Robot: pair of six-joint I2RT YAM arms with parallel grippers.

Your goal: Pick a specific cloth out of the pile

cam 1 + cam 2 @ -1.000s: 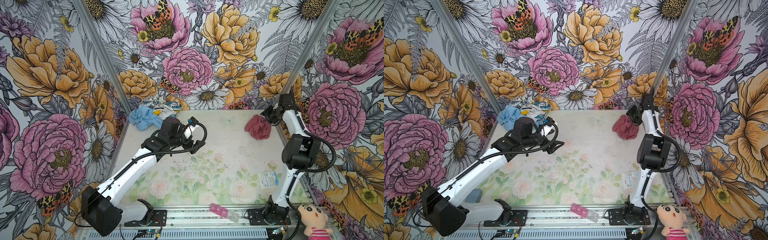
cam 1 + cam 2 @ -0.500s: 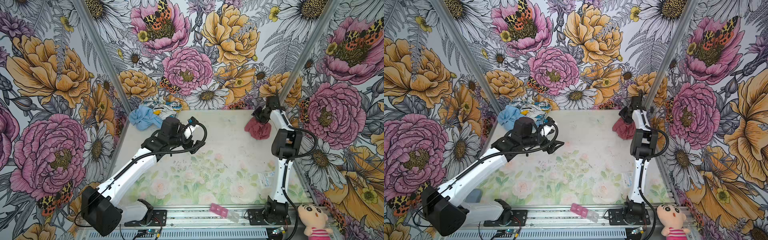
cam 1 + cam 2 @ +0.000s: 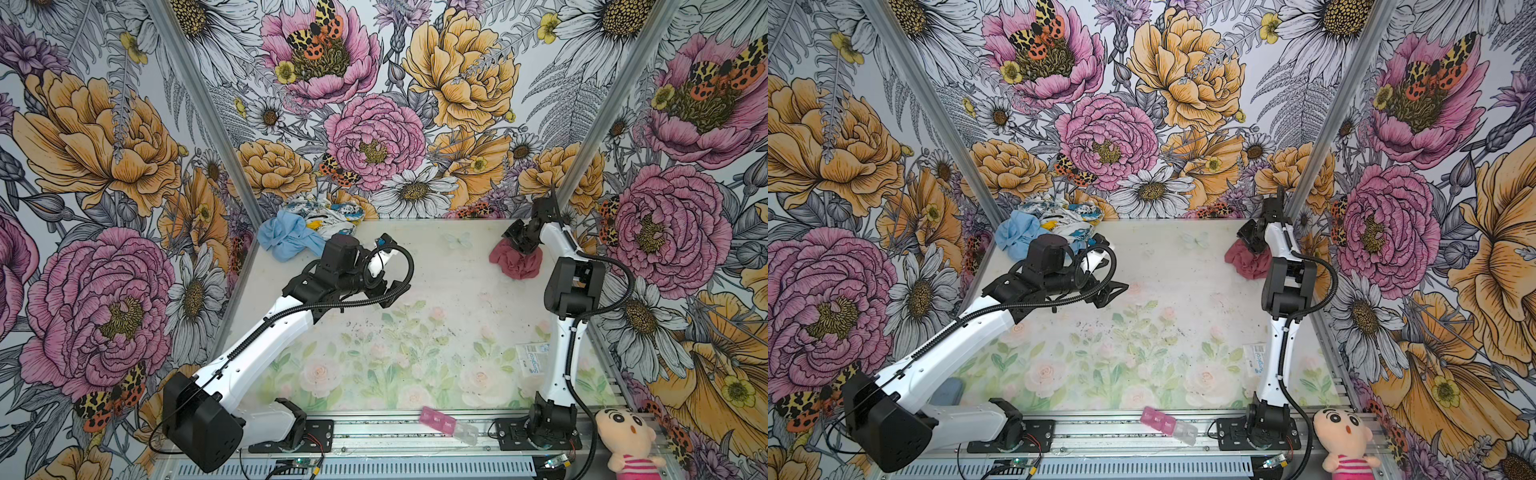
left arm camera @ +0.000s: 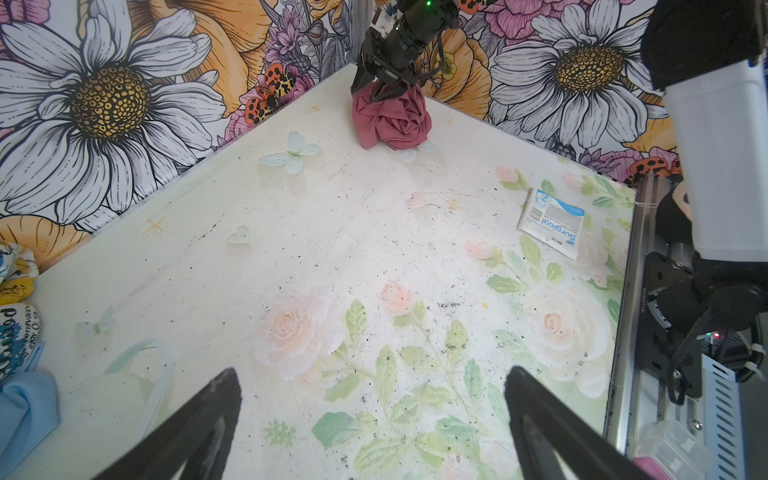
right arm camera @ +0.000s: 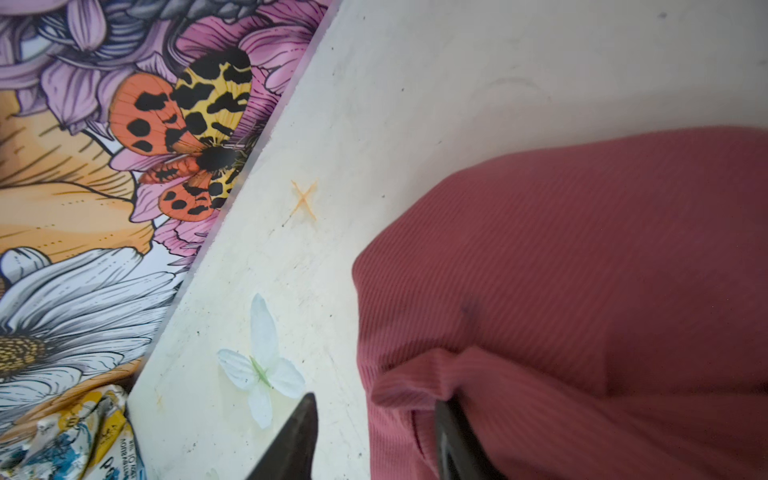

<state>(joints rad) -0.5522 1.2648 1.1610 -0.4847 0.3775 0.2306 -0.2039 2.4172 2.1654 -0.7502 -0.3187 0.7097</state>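
At the far right corner, right jaws stand parted over the cloth (image 3: 517, 266); left jaws spread wide.

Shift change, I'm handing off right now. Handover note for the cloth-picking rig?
The left gripper is open and empty, hovering above the table, mid-left.
The right gripper has its jaws apart at the rose-red cloth, in the far right corner; no firm grip is visible.
The rose-red cloth lies crumpled on the table, apart from the pile: the light blue cloth and the blue-and-yellow printed cloth sit in the far left corner.
Done: cloth separated from the pile.
Left: probably just lifting the right arm clear; confirm the release.
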